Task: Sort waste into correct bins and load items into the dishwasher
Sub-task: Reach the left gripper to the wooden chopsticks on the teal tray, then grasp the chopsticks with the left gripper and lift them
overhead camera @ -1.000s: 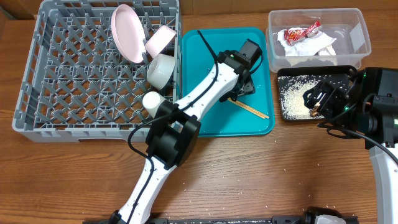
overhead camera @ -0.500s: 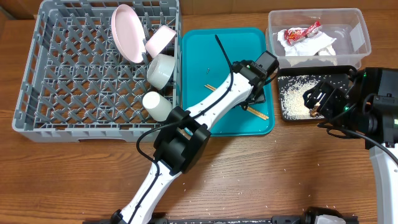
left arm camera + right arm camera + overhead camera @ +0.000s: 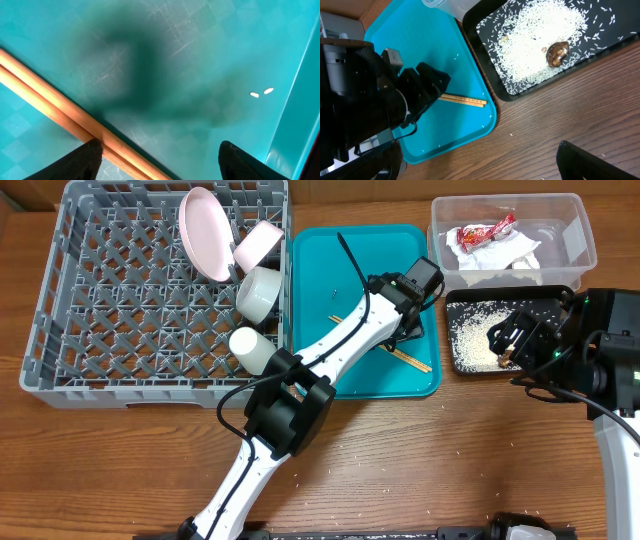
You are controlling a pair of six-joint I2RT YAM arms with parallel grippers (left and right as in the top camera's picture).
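Wooden tabletop [image 3: 450,460] carries a teal tray [image 3: 320,370] where the left fingers [image 3: 85,160] spread wide, one beside the chopsticks [image 3: 55,110], while the right fingers [image 3: 590,160] gape wide and empty.

Most likely a robot laboratory bench arranged like a kitchen clearing station, plain wooden table [image 3: 450,470], white left arm [image 3: 342,342] and black right arm [image 3: 600,370] over it, grey dish rack [image 3: 60,300], teal serving tray [image 3: 320,290], clear tub [image 3: 585,240] and black tray [image 3: 465,305] as props

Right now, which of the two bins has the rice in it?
The shallow black tray: a pile of rice and a brown scrap lie in it. The tall clear tub beside it holds the wrapper and napkin instead.
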